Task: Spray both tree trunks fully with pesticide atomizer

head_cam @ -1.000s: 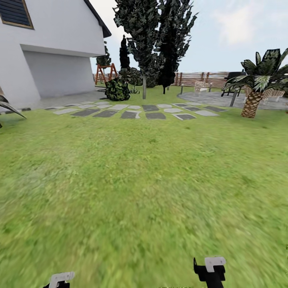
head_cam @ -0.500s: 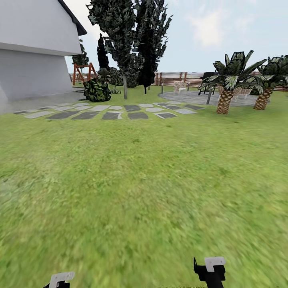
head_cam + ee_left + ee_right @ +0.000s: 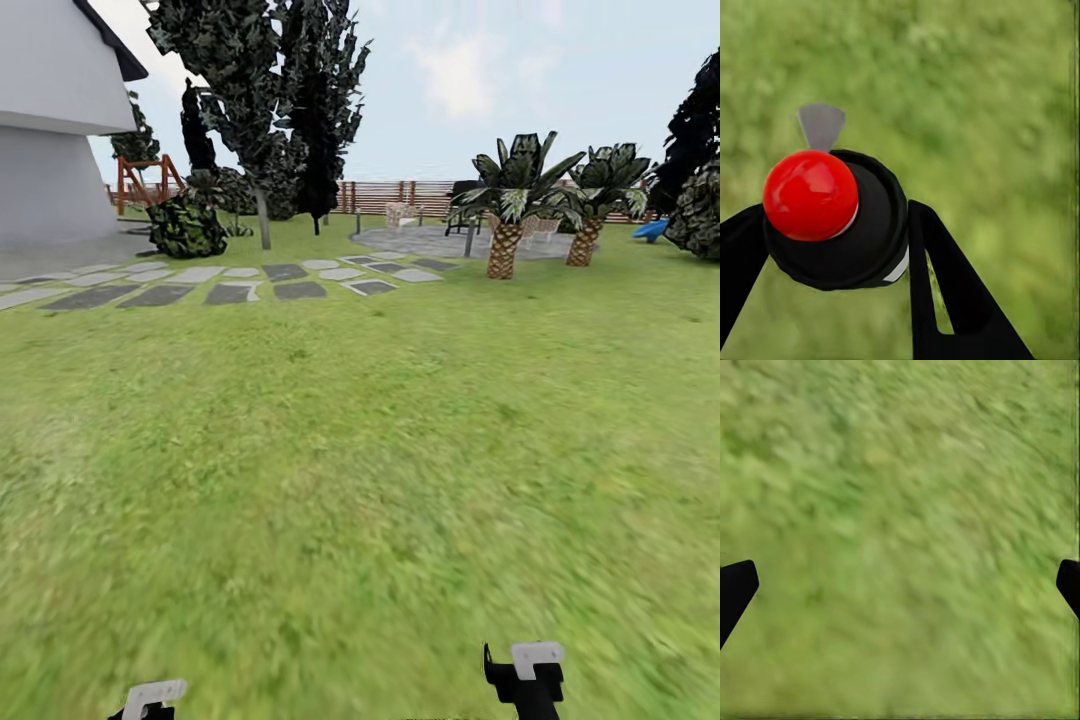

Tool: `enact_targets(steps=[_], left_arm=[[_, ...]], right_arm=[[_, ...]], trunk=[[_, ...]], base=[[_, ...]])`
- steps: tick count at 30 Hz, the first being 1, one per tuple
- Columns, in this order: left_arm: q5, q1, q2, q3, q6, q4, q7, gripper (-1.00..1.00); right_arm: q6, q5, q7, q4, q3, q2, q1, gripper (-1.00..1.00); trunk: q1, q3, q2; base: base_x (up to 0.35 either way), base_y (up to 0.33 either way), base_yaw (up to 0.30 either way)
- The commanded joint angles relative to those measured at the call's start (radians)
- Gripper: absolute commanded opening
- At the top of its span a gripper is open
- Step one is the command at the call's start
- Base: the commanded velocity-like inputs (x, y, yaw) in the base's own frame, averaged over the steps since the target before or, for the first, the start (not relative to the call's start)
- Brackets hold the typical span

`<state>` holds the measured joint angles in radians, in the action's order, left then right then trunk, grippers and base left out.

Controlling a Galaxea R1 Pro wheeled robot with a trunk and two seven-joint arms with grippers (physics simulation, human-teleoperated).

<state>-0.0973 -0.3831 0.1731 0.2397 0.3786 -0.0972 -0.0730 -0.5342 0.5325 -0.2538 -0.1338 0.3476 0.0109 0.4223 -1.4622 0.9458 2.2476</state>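
Note:
My left gripper (image 3: 152, 698) is shut on the pesticide atomizer (image 3: 832, 217), a dark bottle with a round red top, held between the two black fingers (image 3: 945, 285) over blurred grass. My right gripper (image 3: 527, 672) stands open, with only lawn between its spread fingertips (image 3: 735, 589). Far off at the back left of the head view rises a tall tree with a straight pale trunk (image 3: 263, 218) and a dark blocky crown. A narrow near-black tree (image 3: 318, 140) stands just to its right. The grey concrete floor (image 3: 420, 240) lies beyond the lawn.
Grey stepping stones (image 3: 230, 292) cross the grass ahead. Two scaly palms (image 3: 504, 245) (image 3: 583, 238) stand at the paving's right side. The white house (image 3: 50, 150), a shrub (image 3: 187, 225), an orange swing frame (image 3: 138, 182) and the slat fence (image 3: 390, 195) are behind.
The camera has swung right, so the whole garden has slid left in the head view. A second palm and dark shrubs have come in at the right. Both grippers keep their places.

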Motion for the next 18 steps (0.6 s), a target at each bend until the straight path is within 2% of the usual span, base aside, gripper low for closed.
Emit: enact_targets(steps=[1,18], left_arm=[[-0.01,0.0,0.0,0.009,0.003,0.001,-0.003,-1.0],[-0.01,0.0,0.0,0.009,0.003,0.001,-0.003,-1.0]], right_arm=[[-0.003,0.011,-0.005,0.002,0.005,0.0,0.001,1.0],[-0.003,0.011,-0.005,0.002,0.007,0.003,0.001,1.0]], trunk=[[0.0,0.001,0.0],[0.0,0.001,0.0]], base=[[0.0,0.0,-0.3],[0.0,0.0,-0.3]])
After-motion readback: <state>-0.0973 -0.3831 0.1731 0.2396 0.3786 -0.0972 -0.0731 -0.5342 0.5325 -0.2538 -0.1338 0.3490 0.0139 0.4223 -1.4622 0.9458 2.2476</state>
